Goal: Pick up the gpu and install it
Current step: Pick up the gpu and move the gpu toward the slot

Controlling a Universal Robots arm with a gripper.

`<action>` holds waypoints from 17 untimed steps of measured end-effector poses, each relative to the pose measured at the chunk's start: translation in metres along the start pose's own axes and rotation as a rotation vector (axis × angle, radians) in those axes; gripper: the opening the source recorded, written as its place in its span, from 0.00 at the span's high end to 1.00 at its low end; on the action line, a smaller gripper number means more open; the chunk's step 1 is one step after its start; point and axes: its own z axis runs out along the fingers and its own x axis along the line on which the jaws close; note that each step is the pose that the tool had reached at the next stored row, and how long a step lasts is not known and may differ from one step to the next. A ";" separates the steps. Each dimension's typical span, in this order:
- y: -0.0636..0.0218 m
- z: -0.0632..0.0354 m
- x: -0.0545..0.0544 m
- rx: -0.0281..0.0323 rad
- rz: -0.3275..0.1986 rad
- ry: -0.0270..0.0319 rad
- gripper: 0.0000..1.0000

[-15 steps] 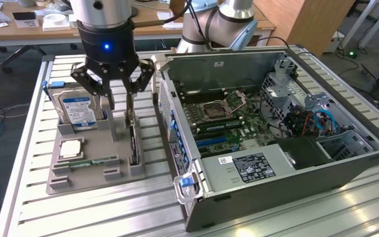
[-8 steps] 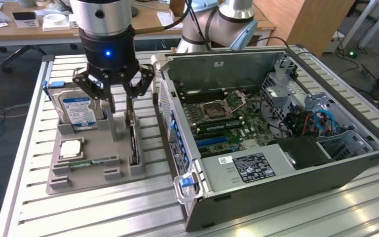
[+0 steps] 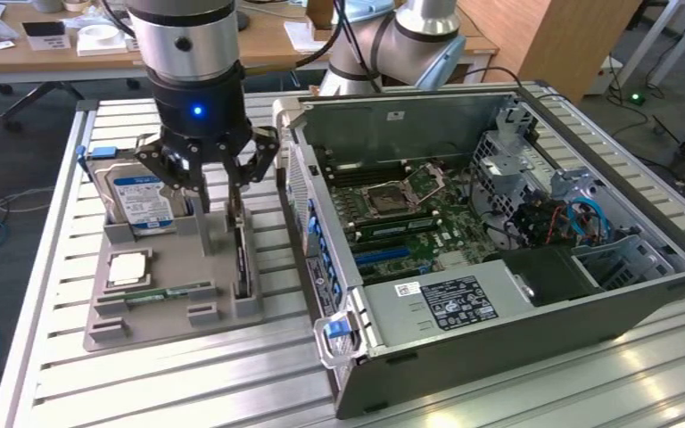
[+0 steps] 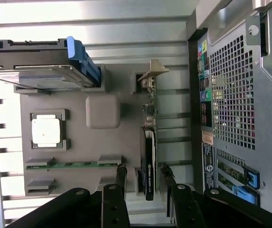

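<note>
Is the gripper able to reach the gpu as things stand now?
Probably yes: the gripper hangs right over the gpu, jaws open to either side of its edge, with nothing between them.

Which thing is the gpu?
Find the open computer case; beside it, on the exterior view's left, sits a grey tray. The gpu is the thin dark card standing on edge nearest the case, unlike the blue-labelled hard drive and flat green memory stick.

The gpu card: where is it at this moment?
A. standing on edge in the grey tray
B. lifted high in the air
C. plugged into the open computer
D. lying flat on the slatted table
A: the gpu stands on edge in a slot of the grey tray, the open gripper straddling it.
</note>
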 end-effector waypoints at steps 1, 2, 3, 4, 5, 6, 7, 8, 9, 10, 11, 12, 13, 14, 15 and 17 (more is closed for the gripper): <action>-0.0001 0.0016 0.000 0.0000 0.000 0.0001 0.58; -0.0002 0.0036 0.000 -0.0001 0.000 -0.0001 0.58; -0.0002 0.0053 0.000 -0.0001 0.000 0.0000 0.58; -0.0003 0.0070 0.000 0.0001 0.000 0.0001 0.58; -0.0004 0.0087 0.000 0.0000 0.000 0.0001 0.58; -0.0005 0.0104 0.000 0.0001 0.000 0.0001 0.58; -0.0005 0.0120 0.000 0.0001 0.000 0.0001 0.58; -0.0006 0.0136 0.000 0.0000 0.000 0.0000 0.58; -0.0007 0.0153 0.000 0.0000 0.000 0.0000 0.58; -0.0007 0.0168 0.000 0.0000 0.000 0.0000 0.58; -0.0008 0.0182 0.000 0.0000 0.000 0.0000 0.58; -0.0009 0.0196 0.000 0.0000 0.000 0.0000 0.58; -0.0009 0.0207 0.000 0.0000 0.000 0.0000 0.58; -0.0009 0.0214 0.000 0.0000 0.000 0.0000 0.58; -0.0010 0.0216 0.000 0.0002 0.000 0.0002 0.58; -0.0009 0.0222 0.000 0.0001 0.000 0.0001 0.58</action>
